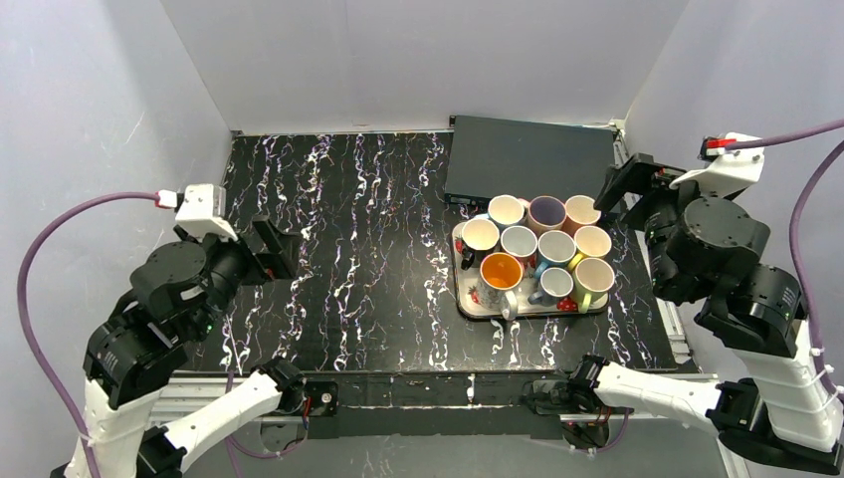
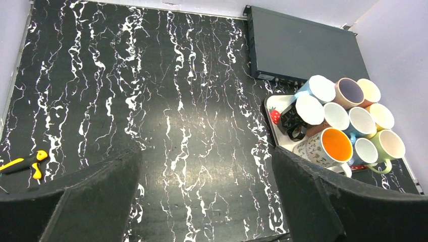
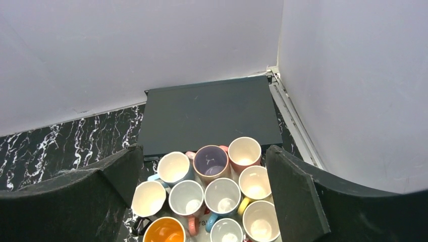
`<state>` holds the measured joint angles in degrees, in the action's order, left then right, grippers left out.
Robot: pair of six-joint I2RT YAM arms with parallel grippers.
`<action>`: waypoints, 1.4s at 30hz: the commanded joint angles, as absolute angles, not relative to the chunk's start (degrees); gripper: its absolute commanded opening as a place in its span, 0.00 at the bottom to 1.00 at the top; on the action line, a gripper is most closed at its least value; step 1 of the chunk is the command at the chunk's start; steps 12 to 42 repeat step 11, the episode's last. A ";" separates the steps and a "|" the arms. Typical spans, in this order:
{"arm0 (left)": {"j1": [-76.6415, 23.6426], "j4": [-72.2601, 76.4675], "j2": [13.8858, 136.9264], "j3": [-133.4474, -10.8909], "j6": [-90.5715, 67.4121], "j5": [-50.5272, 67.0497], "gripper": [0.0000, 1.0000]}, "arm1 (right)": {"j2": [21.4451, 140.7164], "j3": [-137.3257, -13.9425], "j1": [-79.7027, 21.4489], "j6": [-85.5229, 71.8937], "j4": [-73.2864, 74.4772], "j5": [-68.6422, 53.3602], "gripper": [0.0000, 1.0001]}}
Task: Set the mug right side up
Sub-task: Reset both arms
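Both arms are still moving, out wide: left gripper and right gripper are spread open, nothing held. The mugs sit packed on the tray in front of the black box — every mouth looks up, so I'd say done. Next move is just checking for a flipped one.

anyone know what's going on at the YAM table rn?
Nothing is being handled. The left end effector and right end effector are both open and empty, pulled back from the work. Ten mugs sit packed on a tray at the right of the table, every one showing its opening upward, so no mug looks upside down from these views.
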<state>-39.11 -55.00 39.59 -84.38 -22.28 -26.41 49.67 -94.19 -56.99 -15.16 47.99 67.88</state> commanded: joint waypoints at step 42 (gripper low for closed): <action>-38.94 -56.70 36.70 -86.88 -21.10 -28.38 0.98 | 46.46 -95.01 -56.85 -8.54 38.18 67.54 0.99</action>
